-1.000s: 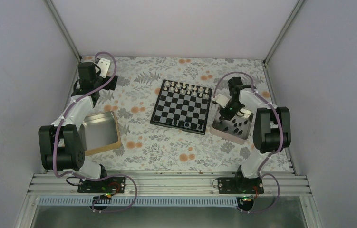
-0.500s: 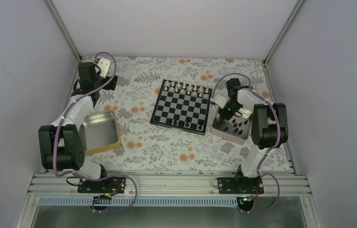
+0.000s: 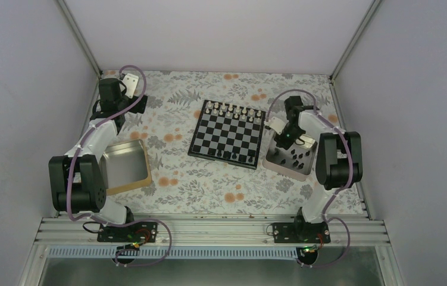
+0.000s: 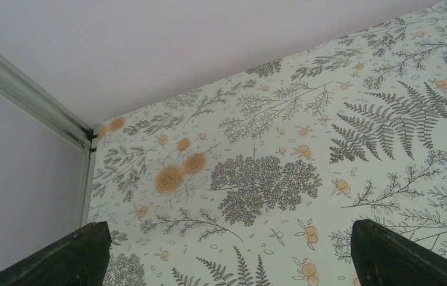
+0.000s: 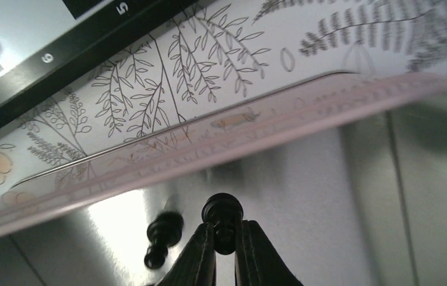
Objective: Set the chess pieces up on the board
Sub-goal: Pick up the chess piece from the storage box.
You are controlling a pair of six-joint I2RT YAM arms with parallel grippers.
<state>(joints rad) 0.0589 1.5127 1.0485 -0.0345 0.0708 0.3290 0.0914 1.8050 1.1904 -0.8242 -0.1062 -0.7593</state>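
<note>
Black-and-silver checked board (image 3: pixel 228 134), fern-printed tablecloth (image 3: pixel 209 186)

Top external looked steeply down from above and behind the arm bases, far off, with the whole tabletop (image 3: pixel 173 190) in frame. Left wrist sat low and near, facing the tabletop's far-left corner. Right wrist sat very close inside the tin (image 5: pixel 387 196), facing the board (image 5: pixel 90 47) edge. Top external also covered all three spots.

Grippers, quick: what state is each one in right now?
Left gripper: open, holding nothing.
Right gripper: shut on a black chess piece, at the silver tin.
</note>
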